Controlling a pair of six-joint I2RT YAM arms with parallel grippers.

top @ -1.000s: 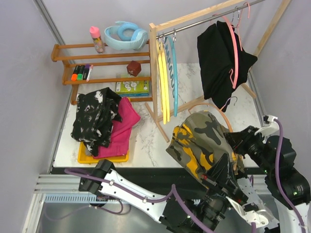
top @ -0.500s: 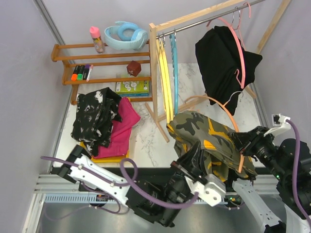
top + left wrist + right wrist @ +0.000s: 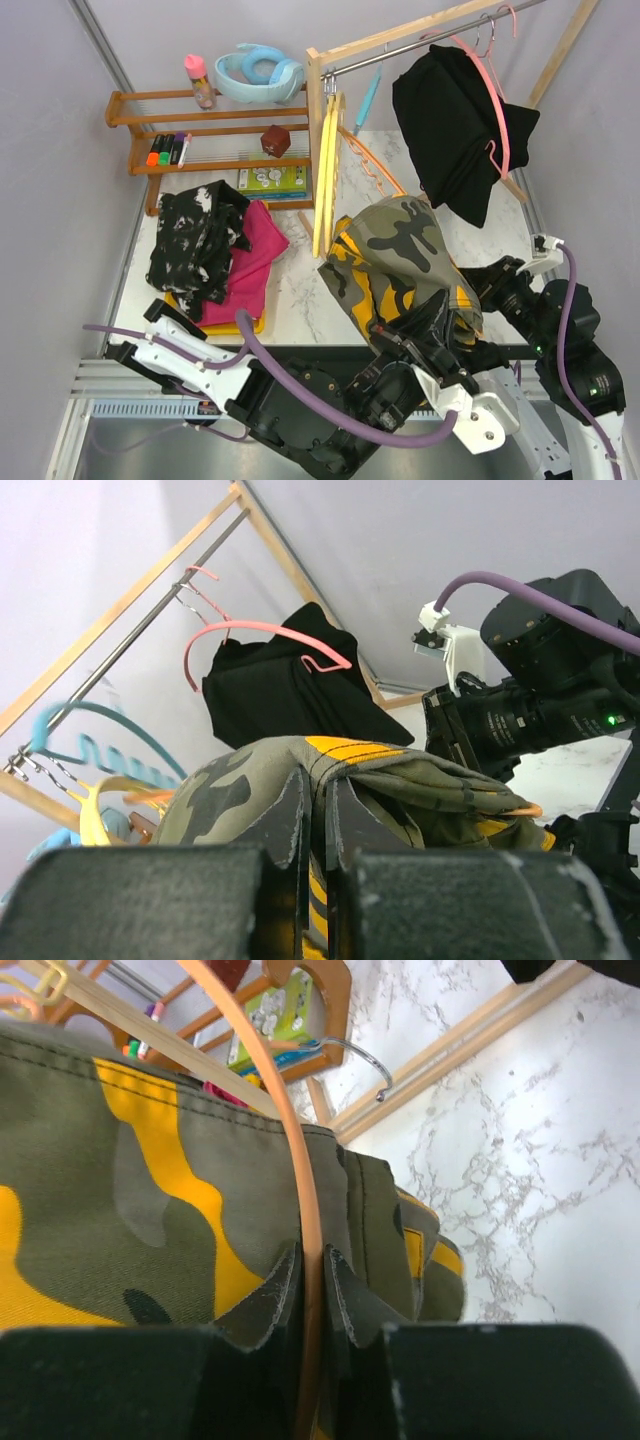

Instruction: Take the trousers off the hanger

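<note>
Seen from above, the camouflage trousers (image 3: 400, 255) hang bunched over the near edge of the table (image 3: 300, 300), just toward five o'clock from the centre. They form a rumpled hump of olive cloth with dark blotches and yellow patches. The orange hanger (image 3: 372, 165) rises out of their top toward eleven o'clock. The left gripper (image 3: 428, 322) bites the cloth at the garment's six o'clock edge, and the right gripper (image 3: 480, 290) sits at its four o'clock side. At one o'clock the black trousers (image 3: 450, 120) drape over a pink hanger (image 3: 495, 110) on the rail (image 3: 420, 40). At nine o'clock the speckled black trousers (image 3: 195, 245) lie over the magenta trousers (image 3: 250, 265) on a yellow tray (image 3: 215, 325). In the left wrist view, the left gripper (image 3: 318, 790) has its fingers nearly together, clamped on a fold of the camouflage trousers (image 3: 400, 780) with a yellow stripe at the seam. An end of the orange hanger (image 3: 510, 808) pokes out at four o'clock, and the black trousers (image 3: 290, 695) hang at twelve. In the right wrist view, the right gripper (image 3: 312, 1260) pinches the thin curved bar of the orange hanger (image 3: 290, 1130). The camouflage trousers (image 3: 120, 1190) fill the nine o'clock side, and marble table (image 3: 520, 1160) shows at three.
</note>
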